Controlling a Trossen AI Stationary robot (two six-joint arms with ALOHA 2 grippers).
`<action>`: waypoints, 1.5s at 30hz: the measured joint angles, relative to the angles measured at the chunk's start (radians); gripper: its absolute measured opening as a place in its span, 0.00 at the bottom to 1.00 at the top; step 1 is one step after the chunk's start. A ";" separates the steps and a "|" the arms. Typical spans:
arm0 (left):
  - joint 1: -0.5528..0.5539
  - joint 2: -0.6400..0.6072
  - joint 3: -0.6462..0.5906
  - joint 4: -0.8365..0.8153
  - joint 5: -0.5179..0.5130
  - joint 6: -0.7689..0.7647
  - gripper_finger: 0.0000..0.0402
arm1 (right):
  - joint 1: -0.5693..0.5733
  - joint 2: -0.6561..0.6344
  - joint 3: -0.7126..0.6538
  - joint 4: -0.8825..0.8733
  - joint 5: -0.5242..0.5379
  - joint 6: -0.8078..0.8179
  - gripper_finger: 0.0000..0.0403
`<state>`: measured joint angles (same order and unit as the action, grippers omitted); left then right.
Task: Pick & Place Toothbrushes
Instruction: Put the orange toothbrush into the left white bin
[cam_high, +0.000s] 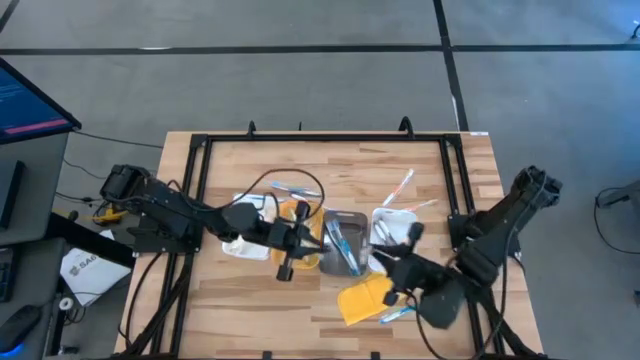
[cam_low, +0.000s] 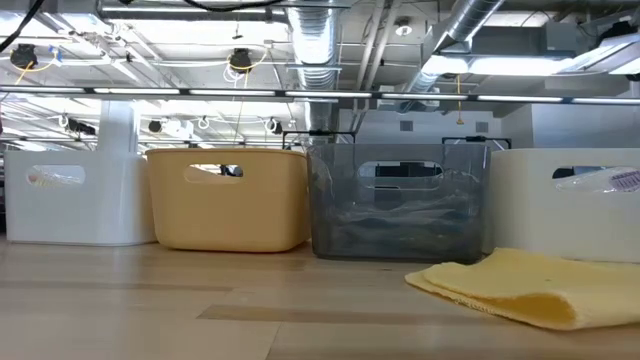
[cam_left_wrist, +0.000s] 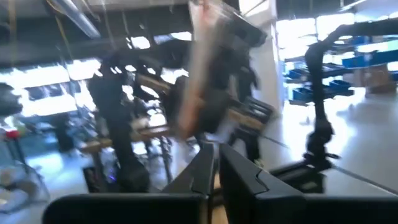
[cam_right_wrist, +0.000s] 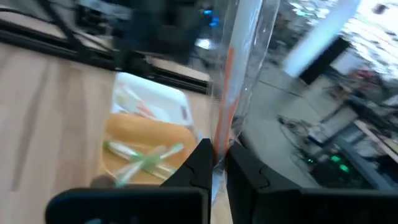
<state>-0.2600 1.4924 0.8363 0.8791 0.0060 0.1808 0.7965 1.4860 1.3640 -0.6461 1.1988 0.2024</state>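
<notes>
Both grippers pinched shut, only the right on a wrapped toothbrush: left gripper (cam_left_wrist: 214, 163) holding nothing, right gripper (cam_right_wrist: 217, 158) an orange-handled toothbrush (cam_right_wrist: 229, 74). Long axis running straight out past the fingertips. Left nearer the orange tray (cam_high: 308, 238), right nearer the white tray (cam_high: 398, 222).

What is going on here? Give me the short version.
Both arms reach over the middle of the table. The left gripper is shut and empty, and the right gripper is shut on a wrapped orange-handled toothbrush. Green toothbrushes lie in the orange tray. Loose toothbrushes lie on the bare wood.
</notes>
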 joint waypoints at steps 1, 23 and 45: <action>0.004 -0.010 0.005 0.000 0.001 0.016 0.06 | -0.026 0.000 0.000 0.058 -0.047 -0.068 0.03; -0.024 -0.054 0.029 -0.064 -0.063 0.111 0.45 | -0.343 0.006 0.001 0.445 -0.678 -0.360 0.03; 0.033 -0.054 0.029 0.014 -0.068 0.100 0.36 | -0.428 0.007 0.001 0.452 -0.746 -0.369 0.05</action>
<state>-0.2271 1.4380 0.8650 0.8928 -0.0620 0.2806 0.3687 1.4929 1.3651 -0.1942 0.4524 -0.1665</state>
